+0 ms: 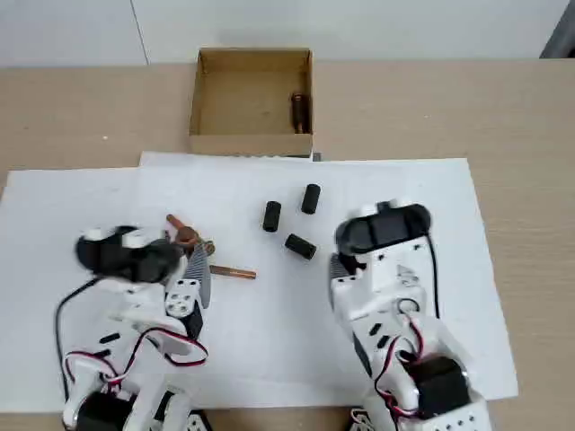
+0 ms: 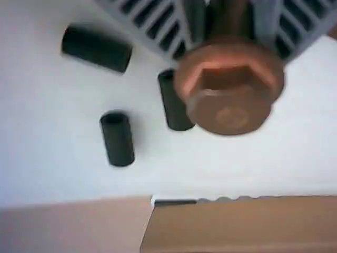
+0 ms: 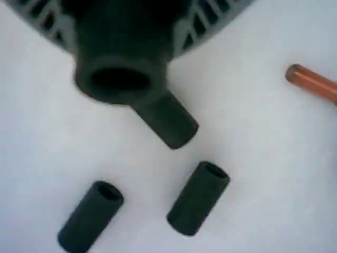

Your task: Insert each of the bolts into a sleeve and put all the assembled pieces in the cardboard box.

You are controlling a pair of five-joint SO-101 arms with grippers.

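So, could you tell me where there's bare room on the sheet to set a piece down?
Free: the sheet between the left arm and right arm at its near edge, and the strips outside each arm. Crowded: the middle, where three sleeves and a loose bolt lie in front of the box.

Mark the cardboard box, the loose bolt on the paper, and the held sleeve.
cardboard box [image 1: 243,94]: high view, bare floor.
loose bolt [image 1: 232,271]: high view, mid-shaft.
held sleeve [image 3: 118,97]: right wrist view, front rim.

Bright, diffuse light from above. White paper sheet [image 1: 269,314] near glare. Faint soft shadows under sleeves [image 3: 197,197]. Mild sheen on bolt [image 2: 229,87].
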